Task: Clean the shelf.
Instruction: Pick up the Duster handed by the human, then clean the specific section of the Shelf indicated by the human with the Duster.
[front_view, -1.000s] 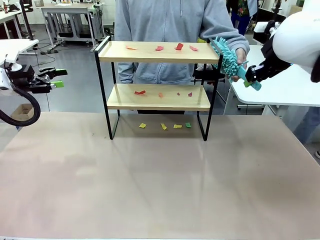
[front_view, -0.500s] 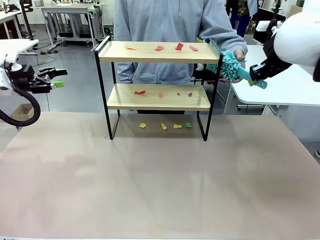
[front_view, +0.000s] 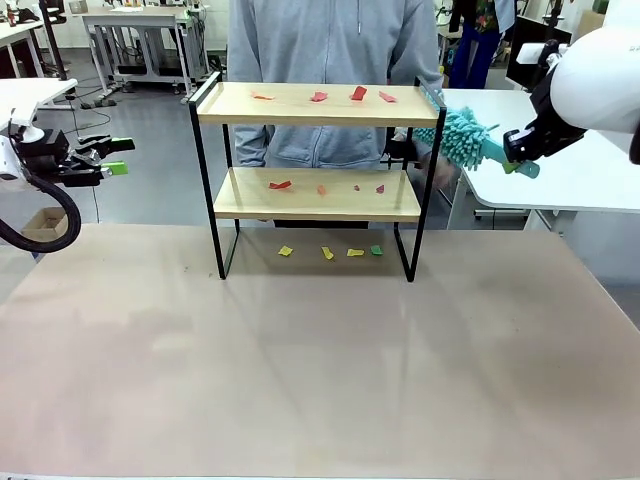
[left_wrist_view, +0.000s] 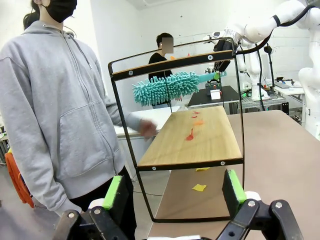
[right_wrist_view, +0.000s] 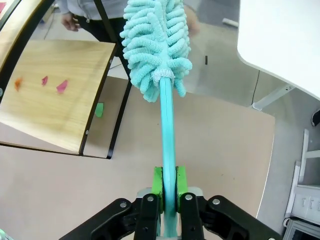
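Observation:
The shelf (front_view: 300, 106) stands at the table's far middle, two wooden boards in a black frame. Red scraps (front_view: 358, 93) lie on its top board and on the lower board (front_view: 281, 185); yellow and green scraps (front_view: 328, 253) lie on the table beneath. My right gripper (front_view: 520, 152) is shut on the handle of a teal fluffy duster (front_view: 462, 138), whose head hangs just right of the shelf's top corner. In the right wrist view the gripper (right_wrist_view: 169, 182) clamps the duster (right_wrist_view: 156, 45) to the right of the lower board (right_wrist_view: 55, 95). My left gripper (front_view: 112, 156) hovers open far left, its pads (left_wrist_view: 114, 192) bare.
A person in a grey hoodie (front_view: 340, 60) stands right behind the shelf, one hand (front_view: 440, 170) low beside its right legs. A white table (front_view: 570, 180) sits under my right arm. The beige tabletop (front_view: 320, 350) stretches in front of the shelf.
The person's hand has let go of the duster and dropped. My right gripper has shifted slightly sideways, and the duster head has swung level beside the shelf's top right corner. Left arm is still.

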